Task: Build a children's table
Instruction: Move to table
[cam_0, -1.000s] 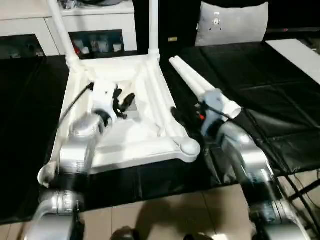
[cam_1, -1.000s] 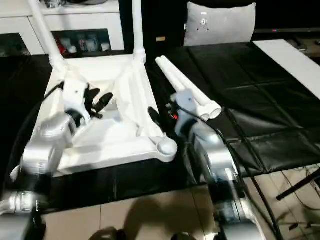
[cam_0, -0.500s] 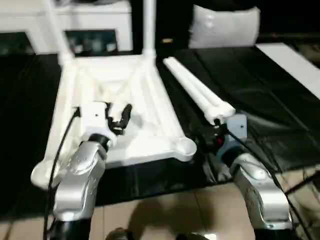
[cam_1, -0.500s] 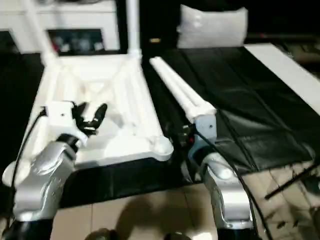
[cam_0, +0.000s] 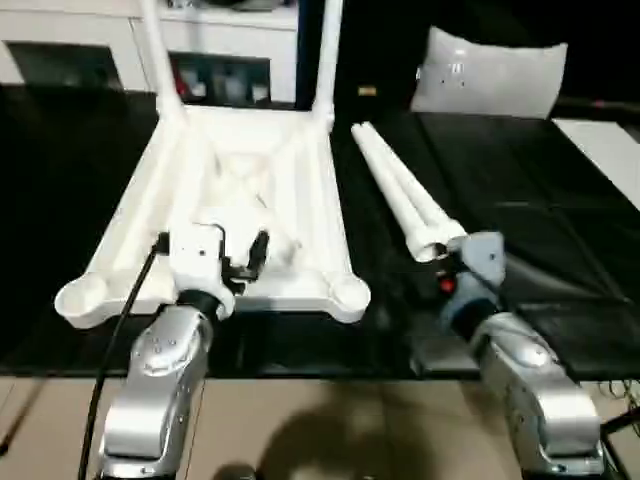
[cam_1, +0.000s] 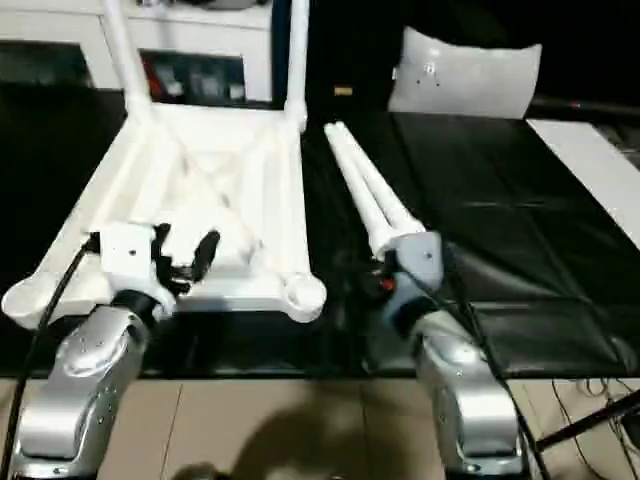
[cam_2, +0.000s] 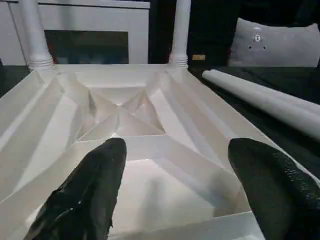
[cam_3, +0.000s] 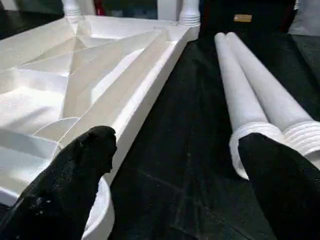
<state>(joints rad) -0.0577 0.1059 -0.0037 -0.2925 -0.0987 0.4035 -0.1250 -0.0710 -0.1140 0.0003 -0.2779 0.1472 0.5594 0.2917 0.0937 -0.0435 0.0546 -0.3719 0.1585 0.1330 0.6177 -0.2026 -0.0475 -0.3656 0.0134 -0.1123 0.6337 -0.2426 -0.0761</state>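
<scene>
The children's table top (cam_0: 240, 190) lies upside down on the black-sheeted work table, ribbed underside up. Two white legs (cam_0: 152, 50) (cam_0: 330, 50) stand upright in its far corner sockets. The near corner sockets (cam_0: 82, 297) (cam_0: 350, 295) hold nothing. Two loose legs (cam_0: 395, 190) lie side by side to the right of the top, threaded ends (cam_3: 280, 137) toward me. My left gripper (cam_2: 175, 160) hovers open over the top's near edge, nothing between its fingers. My right gripper (cam_3: 175, 150) stands open over the black sheet, between the top's near right corner and the loose legs' ends.
A white cushion (cam_0: 490, 75) leans at the back right, and a white cabinet (cam_0: 230, 40) stands behind the work table. A white board (cam_0: 610, 140) lies at the far right. The work table's front edge and tiled floor (cam_0: 330, 420) are just below my forearms.
My left gripper has opened wider and drawn back from the middle of the underside to the top's near edge. The right arm has pulled back too. The camera has shifted.
</scene>
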